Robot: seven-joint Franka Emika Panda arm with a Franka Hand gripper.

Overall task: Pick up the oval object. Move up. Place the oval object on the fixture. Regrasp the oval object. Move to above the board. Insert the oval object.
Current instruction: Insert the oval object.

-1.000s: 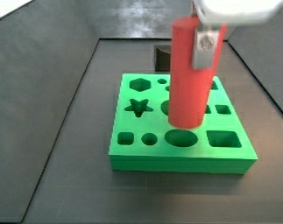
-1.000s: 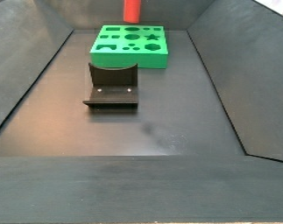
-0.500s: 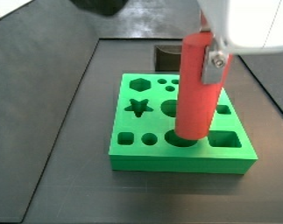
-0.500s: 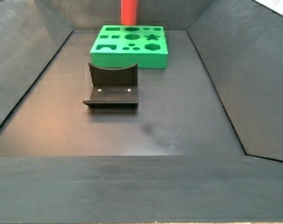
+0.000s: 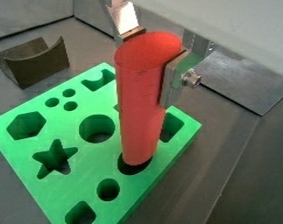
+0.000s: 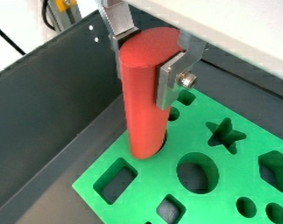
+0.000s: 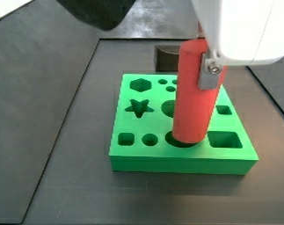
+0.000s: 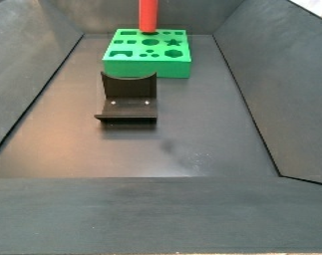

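Note:
The oval object is a red-orange peg standing upright with its lower end just above the oval hole of the green board. My gripper is shut on the peg's upper part, one silver finger on each side. Both wrist views show this grip on the oval object over the board. In a side view the peg stands at the board's front row, held by the gripper. The fixture sits on the floor in front of the board, with only the peg showing above.
The board has other cut-outs: a star, a hexagon, circles and squares. The fixture stands beside the board. Dark sloped walls enclose the grey floor.
The gripper has come down with the oval object. Its lower end, earlier above the board, now hangs just above the oval hole.

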